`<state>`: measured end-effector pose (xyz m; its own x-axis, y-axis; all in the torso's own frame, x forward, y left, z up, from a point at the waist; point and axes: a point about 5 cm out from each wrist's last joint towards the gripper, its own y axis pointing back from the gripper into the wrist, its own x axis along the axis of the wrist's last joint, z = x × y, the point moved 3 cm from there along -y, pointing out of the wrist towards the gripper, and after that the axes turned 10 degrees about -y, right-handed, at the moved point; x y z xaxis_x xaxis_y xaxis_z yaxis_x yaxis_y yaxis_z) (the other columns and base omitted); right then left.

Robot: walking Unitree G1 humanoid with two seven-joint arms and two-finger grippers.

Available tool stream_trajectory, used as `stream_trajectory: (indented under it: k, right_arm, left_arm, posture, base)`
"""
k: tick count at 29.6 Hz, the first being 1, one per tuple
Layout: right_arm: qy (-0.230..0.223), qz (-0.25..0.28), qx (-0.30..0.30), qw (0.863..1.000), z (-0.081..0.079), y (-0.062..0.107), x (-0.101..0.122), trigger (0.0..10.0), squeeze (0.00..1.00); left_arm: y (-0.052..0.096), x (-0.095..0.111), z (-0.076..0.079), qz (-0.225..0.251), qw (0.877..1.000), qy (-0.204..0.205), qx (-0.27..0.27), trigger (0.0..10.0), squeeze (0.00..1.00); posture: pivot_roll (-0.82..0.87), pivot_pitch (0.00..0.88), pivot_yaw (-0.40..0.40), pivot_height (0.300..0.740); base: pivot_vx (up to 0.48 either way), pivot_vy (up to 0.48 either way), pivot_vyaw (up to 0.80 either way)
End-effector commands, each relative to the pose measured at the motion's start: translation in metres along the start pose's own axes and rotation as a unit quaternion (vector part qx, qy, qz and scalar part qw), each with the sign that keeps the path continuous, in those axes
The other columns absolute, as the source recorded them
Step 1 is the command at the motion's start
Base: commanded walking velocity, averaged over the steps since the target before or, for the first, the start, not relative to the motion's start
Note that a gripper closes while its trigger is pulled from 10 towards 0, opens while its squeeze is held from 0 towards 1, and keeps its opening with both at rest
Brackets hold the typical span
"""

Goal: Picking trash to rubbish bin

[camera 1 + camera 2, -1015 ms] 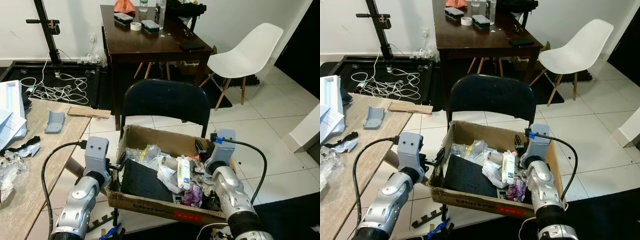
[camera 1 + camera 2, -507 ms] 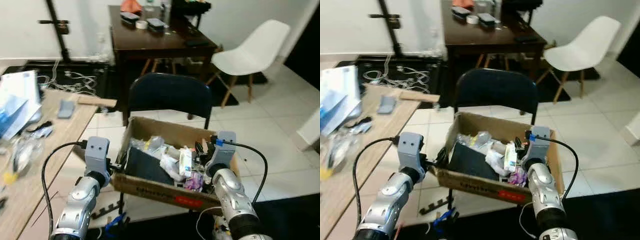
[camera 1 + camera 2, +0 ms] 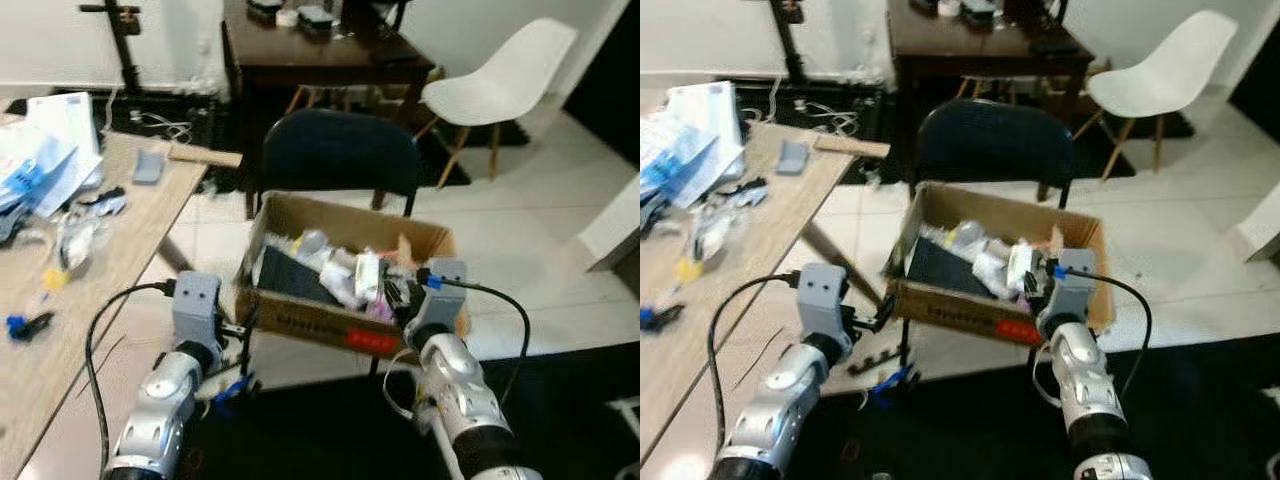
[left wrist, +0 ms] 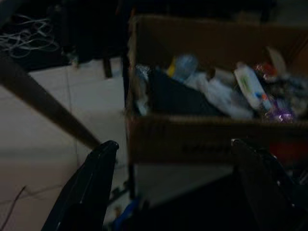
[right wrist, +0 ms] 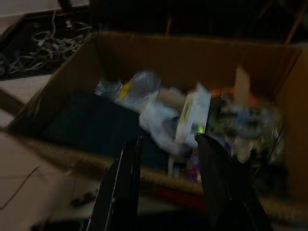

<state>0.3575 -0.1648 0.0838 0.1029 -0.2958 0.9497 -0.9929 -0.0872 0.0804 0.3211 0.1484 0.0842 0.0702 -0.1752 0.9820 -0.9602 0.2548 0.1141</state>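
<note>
**Box of trash on chair, both grippers short of it, nothing held**

Cardboard box [image 3: 330, 300] sits on the seat of the dark chair [image 3: 340, 160], dead ahead at 12 o'clock; it serves as the bin and is already loaded: black slab [image 3: 290, 278], white wrappers [image 3: 345, 280], a small carton [image 3: 366, 275]; more loose trash [image 3: 75, 240] lies on the wooden table [image 3: 60, 330] at 10 o'clock.

Risks (judgement, not observed): the box overhangs the seat front, so a push from either arm could tip or slide it off; contents are heaped near the rim, so anything dropped from height may bounce out; cables [image 3: 95, 340] loop off both wrists and could snag a box flap or the chair; both wrist views are dark and blurred, so aim is poor.

Fingers: left gripper [image 4: 175, 185] spread wide, holding nothing, near the box's front wall at 11 o'clock but apart from it; right gripper [image 5: 168, 187] open to a moderate gap, empty, pointed into the box at 1 o'clock, close to the front edge; contact with the cardboard can't be confirmed.
</note>
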Motion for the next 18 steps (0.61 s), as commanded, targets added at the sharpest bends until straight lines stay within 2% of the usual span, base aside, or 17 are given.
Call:
stream_trajectory:
  k: [1,6,18]
  right_arm:
    - [-0.001,-0.004,-0.009,1.0,0.0054,0.0021,-0.0018,10.0,0.0]
    - [-0.003,-0.007,-0.006,1.0,0.0031,0.0007,-0.0027,10.0,0.0]
    - [-0.006,-0.007,-0.006,1.0,0.0021,-0.0003,-0.0035,10.0,0.0]
  left_arm:
    - [-0.0006,-0.0025,0.0052,-0.006,1.0,0.002,-0.011,10.0,0.0]
    - [-0.0013,-0.0017,0.0047,-0.005,1.0,-0.002,-0.013,10.0,0.0]
    - [-0.0026,-0.0011,0.0089,-0.005,0.999,-0.024,-0.032,10.0,0.0]
  posture:
    - [0.04,0.115,-0.059,0.74]
    - [0.05,0.103,-0.059,0.74]
    - [0.05,0.084,-0.048,0.74]
  base:
    - [-0.3,0.0,0.0]
    - [-0.292,0.0,0.0]
    - [0.0,0.0,0.0]
